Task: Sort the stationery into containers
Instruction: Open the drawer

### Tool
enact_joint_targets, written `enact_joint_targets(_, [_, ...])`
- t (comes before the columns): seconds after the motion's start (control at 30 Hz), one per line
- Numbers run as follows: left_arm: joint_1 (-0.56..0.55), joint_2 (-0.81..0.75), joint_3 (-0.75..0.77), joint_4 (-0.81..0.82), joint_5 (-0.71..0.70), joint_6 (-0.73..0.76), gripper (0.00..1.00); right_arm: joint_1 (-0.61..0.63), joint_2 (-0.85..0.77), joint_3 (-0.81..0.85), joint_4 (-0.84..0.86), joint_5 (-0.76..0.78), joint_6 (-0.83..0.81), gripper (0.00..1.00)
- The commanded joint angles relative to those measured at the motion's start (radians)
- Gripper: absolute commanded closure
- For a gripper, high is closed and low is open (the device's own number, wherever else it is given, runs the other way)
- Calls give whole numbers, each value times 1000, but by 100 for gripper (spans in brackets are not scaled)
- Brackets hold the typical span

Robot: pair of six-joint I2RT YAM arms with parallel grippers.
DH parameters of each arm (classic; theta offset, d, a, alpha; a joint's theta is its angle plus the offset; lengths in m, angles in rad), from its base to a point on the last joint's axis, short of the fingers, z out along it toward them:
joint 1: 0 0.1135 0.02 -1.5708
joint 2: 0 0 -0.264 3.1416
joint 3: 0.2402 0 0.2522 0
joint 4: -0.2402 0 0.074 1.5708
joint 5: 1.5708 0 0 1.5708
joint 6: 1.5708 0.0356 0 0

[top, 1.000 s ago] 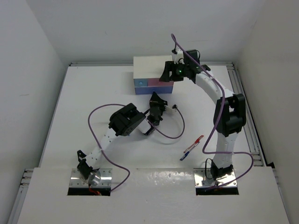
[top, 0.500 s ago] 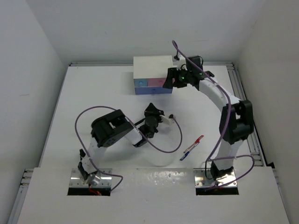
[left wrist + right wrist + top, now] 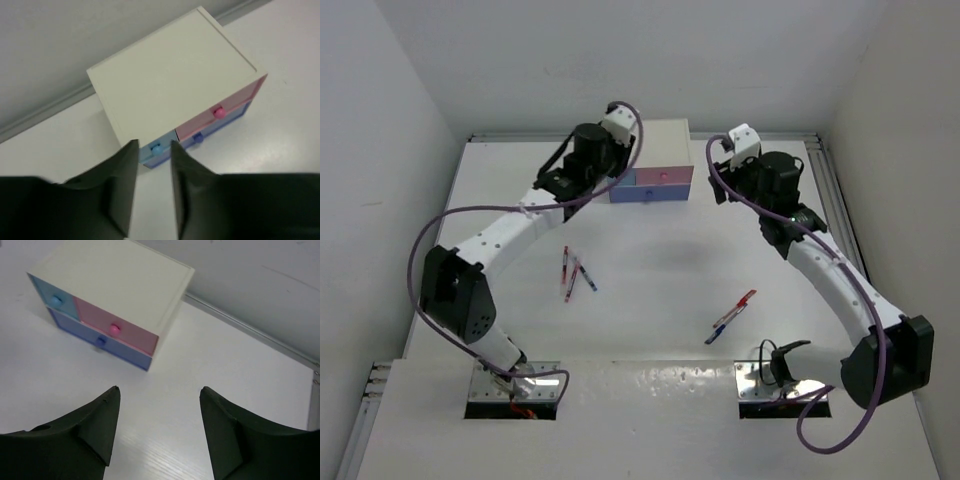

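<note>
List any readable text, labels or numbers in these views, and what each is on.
No readable text in any view.
White cabinet: top is plain, no label.
Drawer fronts: plain colour, no markings.
Pens on the left and pens on the right: too small to read any print.

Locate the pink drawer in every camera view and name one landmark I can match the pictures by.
Top external: the pink drawer sits upper centre, on the right half of the cabinet front.
Left wrist: the pink drawer is right of centre, facing lower right.
Right wrist: the pink drawer is upper left, facing lower left.
Shared landmark: the white cabinet that holds it, whose flat top shows in all three views.
</note>
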Motion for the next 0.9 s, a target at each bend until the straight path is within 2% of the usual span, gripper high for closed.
enact_joint_targets(0.0, [89,-108,70,-230,280,-154,57,-42,-56,-12,-64,34,-74,37])
enact_joint_targets(0.03, [108,-121,73,-217,323,-146,43,-43,-73,-29,-74,33,-107,37])
enact_joint_targets(0.07, [122,-131,79,-213,357,-141,38,-27,-87,-52,-72,-33,-146,37])
enact_joint_targets(0.17, [176,-92,171,-270,500,-99,33,51,-98,-126,-81,-15,-302,37])
enact_joint_targets(0.3, [225,84,326,-331,681,-85,34,250,-20,-244,47,216,-471,44])
enact_joint_targets(0.4, [228,198,444,-360,723,-80,34,354,90,-333,294,400,-551,58])
enact_joint_targets(0.47, [237,279,529,-377,750,-85,35,419,208,-383,651,515,-644,57])
enact_joint_targets(0.57, [254,368,622,-404,779,-101,35,483,403,-387,892,591,-738,58])
enact_joint_targets(0.6, [257,384,638,-407,776,-117,35,494,452,-376,1019,609,-794,59])
enact_joint_targets(0.63, [259,405,644,-404,775,-121,35,509,542,-346,1065,635,-819,60])
enact_joint_targets(0.73, [263,433,661,-398,760,-126,35,523,662,-286,1156,639,-865,62])
enact_joint_targets(0.87, [266,456,668,-394,740,-129,34,523,758,-241,1202,602,-911,61])
